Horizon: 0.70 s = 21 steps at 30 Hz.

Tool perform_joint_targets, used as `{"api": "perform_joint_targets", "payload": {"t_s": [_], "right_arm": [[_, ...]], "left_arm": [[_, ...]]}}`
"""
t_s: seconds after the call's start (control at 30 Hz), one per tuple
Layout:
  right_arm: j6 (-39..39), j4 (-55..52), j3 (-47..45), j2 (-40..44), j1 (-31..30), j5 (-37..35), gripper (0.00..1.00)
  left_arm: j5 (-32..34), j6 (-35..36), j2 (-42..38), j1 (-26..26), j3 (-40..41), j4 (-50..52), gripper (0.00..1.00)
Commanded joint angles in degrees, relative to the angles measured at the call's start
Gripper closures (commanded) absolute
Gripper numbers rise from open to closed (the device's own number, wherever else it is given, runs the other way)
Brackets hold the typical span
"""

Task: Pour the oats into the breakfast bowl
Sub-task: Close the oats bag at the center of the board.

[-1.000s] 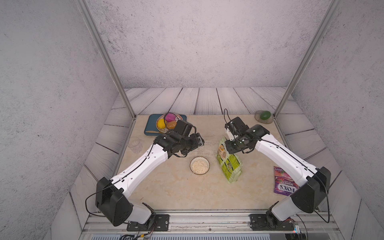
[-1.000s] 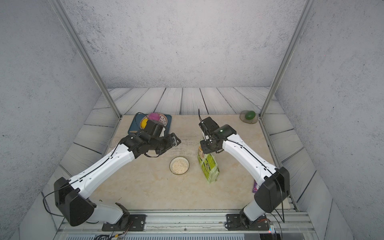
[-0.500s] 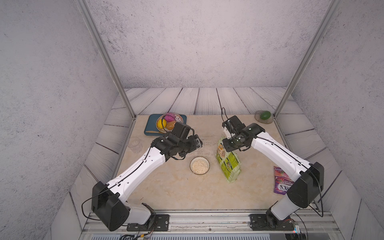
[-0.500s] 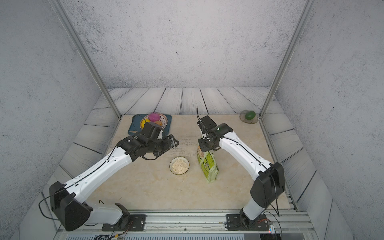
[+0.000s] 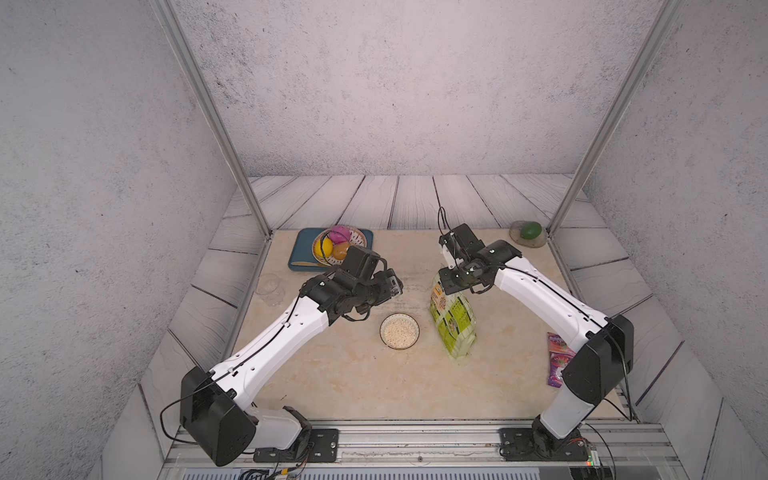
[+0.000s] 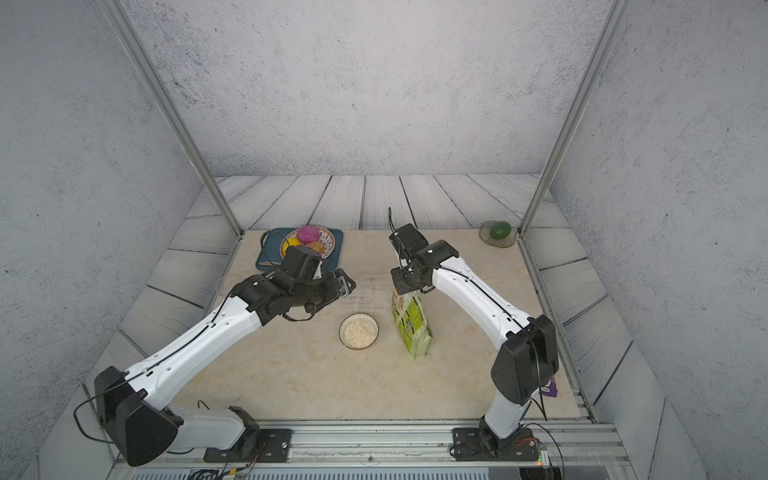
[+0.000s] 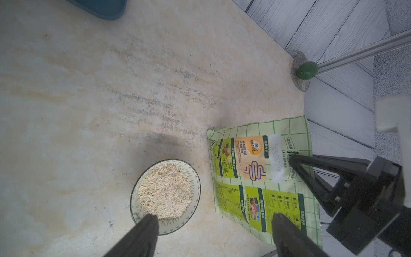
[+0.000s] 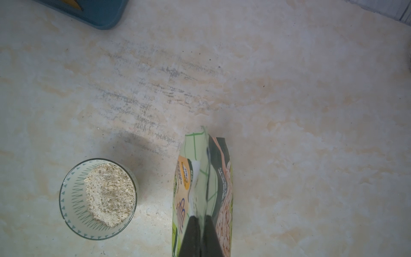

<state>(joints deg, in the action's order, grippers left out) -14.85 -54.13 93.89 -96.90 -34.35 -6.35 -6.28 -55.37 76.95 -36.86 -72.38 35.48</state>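
Centre of table point(image 5: 353, 382): bowl point(image 5: 399, 331) holds heap of oats point(image 6: 358, 331). Pouch point(image 5: 453, 324) stands upright just beside it, not touching. Bowl sits where it sat a second ago; pouch has shifted slightly back and left with right claw. Right claw point(image 8: 201, 219) pressed together, pinching pouch's top seam. Right elbow has swung inward and now half covers candy bag point(image 5: 556, 353). Left claw point(image 7: 215, 217) spread wide, empty, hovering above table near bowl, barely shifted.

White arm links point(image 5: 286, 332), black joints point(image 5: 216, 419), thin black cables point(image 5: 441, 216) (green wrist light point(image 6: 432, 251))
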Motion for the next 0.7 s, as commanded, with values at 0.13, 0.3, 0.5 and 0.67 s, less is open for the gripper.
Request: {"api": "perform_joint_targets", "payload": {"t_s": [0.13,0.3,0.5,0.67], "right_arm": [[0.15,1.2,3.36,-2.46,0.79,-0.3,0.64],[1.92,0.34,6.59,-6.9,0.78,-0.24,0.89],[1.83,0.85,7.67,-4.47,0.77,1.01,1.0],[0.18,-2.97,9.24,-1.99,0.79,2.53,0.86]], "left_arm": [[1.65,0.76,-2.45,0.25,0.04,0.94,0.13],[2.65,0.64,-3.06,0.3,0.35,0.99,0.13],[3.78,0.71,-3.92,0.39,0.43,1.25,0.13],[5.46,1.57,-4.81,0.47,0.7,1.42,0.11]]}}
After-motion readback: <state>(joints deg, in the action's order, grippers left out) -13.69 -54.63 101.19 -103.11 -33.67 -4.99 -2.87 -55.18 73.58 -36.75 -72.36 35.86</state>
